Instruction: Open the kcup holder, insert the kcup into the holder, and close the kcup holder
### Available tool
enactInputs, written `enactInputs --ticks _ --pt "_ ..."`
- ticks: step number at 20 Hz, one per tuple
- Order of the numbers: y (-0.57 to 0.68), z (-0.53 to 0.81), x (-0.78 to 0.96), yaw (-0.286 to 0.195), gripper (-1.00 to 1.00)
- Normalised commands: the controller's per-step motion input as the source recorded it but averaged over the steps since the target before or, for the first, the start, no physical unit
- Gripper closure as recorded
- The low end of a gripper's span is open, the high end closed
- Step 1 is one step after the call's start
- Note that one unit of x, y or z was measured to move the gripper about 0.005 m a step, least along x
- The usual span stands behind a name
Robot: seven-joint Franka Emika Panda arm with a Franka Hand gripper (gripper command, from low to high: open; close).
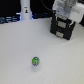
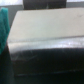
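The kcup holder (image 1: 62, 29) is a black boxy unit with two front panels, standing on the white table at the exterior view's right, with its drawers shut. My gripper (image 1: 64, 18) hangs right above its top. The wrist view is blurred; it shows the holder's top (image 2: 45, 30) close below with a grey sheen. The kcup (image 1: 35, 61), a tiny round pod with a green and white top, lies alone on the table nearer the camera, far from my gripper.
A white bottle-like object (image 1: 25, 10) stands at the back on the exterior view's left, before dark blue clutter. The white table (image 1: 20, 45) spreads between holder and pod. A teal shape (image 2: 4, 25) shows beside the holder in the wrist view.
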Motion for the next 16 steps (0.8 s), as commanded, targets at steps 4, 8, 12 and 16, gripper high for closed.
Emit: enactInputs --ticks 4,8,12,16 --pt "0.00 -0.01 0.00 -0.007 1.00" --pt "-0.01 -0.02 0.04 -0.016 1.00" --pt "-0.04 -0.01 0.23 -0.030 1.00" --pt "-0.10 0.03 0.40 -0.044 1.00"
